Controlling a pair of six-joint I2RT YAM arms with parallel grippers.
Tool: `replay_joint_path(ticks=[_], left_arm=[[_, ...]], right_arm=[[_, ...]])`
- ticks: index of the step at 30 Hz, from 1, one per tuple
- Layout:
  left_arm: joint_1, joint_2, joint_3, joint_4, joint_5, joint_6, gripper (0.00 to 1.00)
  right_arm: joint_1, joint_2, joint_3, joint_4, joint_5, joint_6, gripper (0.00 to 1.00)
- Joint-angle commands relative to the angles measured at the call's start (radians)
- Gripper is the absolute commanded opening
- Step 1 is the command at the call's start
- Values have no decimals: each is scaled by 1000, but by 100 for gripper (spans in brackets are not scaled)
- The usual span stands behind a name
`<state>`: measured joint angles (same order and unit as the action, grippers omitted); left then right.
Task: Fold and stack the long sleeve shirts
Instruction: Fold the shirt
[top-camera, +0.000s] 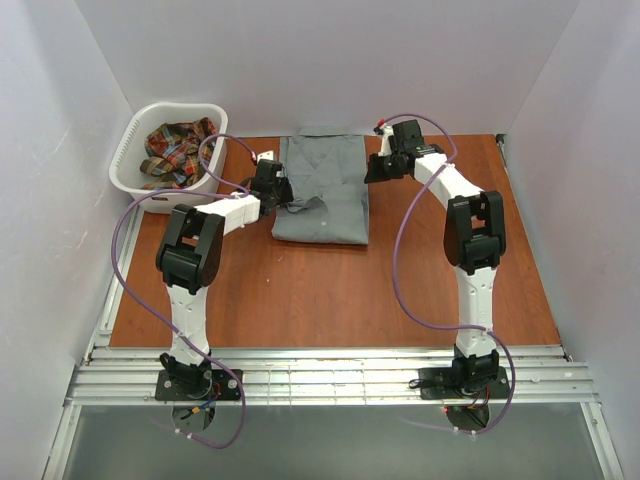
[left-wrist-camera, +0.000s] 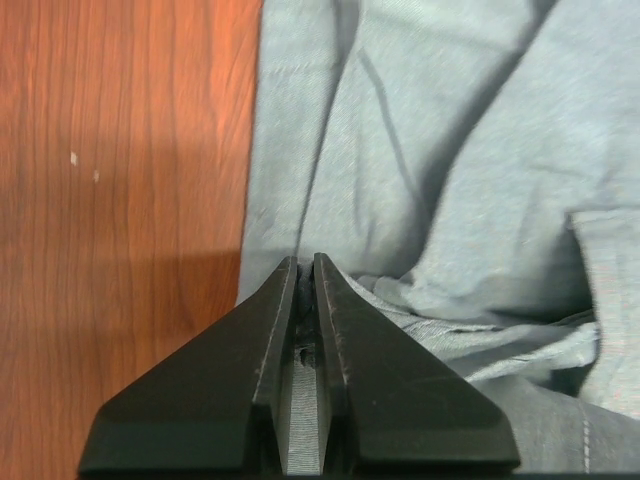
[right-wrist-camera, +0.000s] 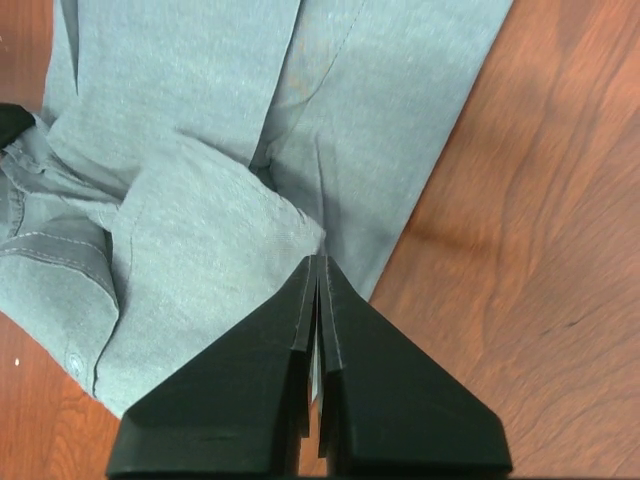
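Observation:
A plain grey long sleeve shirt (top-camera: 325, 195) lies partly folded in a rectangle at the back middle of the table, rumpled along its left edge (left-wrist-camera: 450, 150). My left gripper (top-camera: 291, 203) sits at that left edge. Its jaws (left-wrist-camera: 306, 262) are pinched together with a strip of grey cloth between them. My right gripper (top-camera: 369, 174) hovers at the shirt's right edge (right-wrist-camera: 200, 150). The right gripper's jaws (right-wrist-camera: 317, 260) are shut with nothing visibly held. A red, green and yellow plaid shirt (top-camera: 178, 150) lies crumpled in the basket.
A white plastic laundry basket (top-camera: 128, 180) stands at the back left corner. The brown wooden table (top-camera: 330, 300) shows bare wood in front of the shirt and to its right. White walls enclose the table on three sides.

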<state>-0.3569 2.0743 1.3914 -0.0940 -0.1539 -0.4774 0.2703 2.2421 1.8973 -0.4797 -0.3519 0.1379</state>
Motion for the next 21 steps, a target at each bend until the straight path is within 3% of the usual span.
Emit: replay_joint_path(ticks=[1,10,14,18,21], left_arm=[[6,-5,47,82,-9,46,7],[6,32,141,117,-30,45,7],[6,89,191,102,-58,22,7],[9,138,224,53,-88,-9,8],[12,170,238,14,-91,-36,14]], right_arm=[[-11,-32,-26,70,-18,-4,1],[-29,-145,-259,179,13,-6,18],[-29,-174,-302,208,-1,6,19],[-29,-196,-329,233,-13,17,33],[-29,-208,-348,234,-21,17,38]])
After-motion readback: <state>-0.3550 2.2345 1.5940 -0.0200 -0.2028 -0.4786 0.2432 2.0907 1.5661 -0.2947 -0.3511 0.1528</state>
